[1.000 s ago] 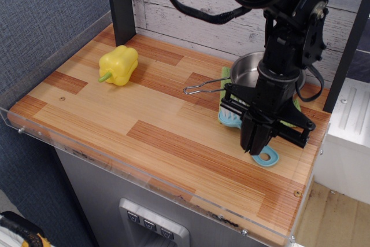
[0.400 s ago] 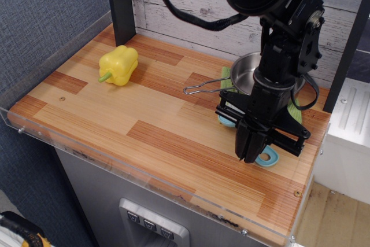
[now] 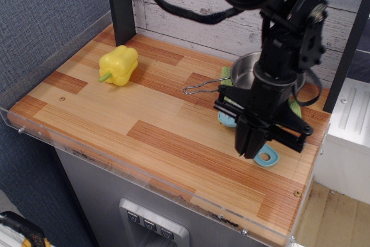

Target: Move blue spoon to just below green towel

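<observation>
The blue spoon [image 3: 266,156] lies on the wooden table at the right. Its oval-holed handle end shows below my gripper, and its head [image 3: 226,121] shows to the gripper's left. The green towel [image 3: 226,77] lies just behind it under a steel pan [image 3: 247,71] and is mostly hidden by the pan and my arm. My gripper [image 3: 250,150] points straight down just in front of the spoon's handle. Its fingers are drawn together beside the handle and hold nothing.
A yellow toy pepper [image 3: 119,65] sits at the back left. The pan's wire handle [image 3: 202,88] sticks out to the left. A clear plastic rim [image 3: 144,173] runs along the table's front edge. A dark post [image 3: 120,4] stands at the back.
My gripper moved only slightly near the spoon's handle. The spoon has barely shifted. The pepper and pan have not moved.
</observation>
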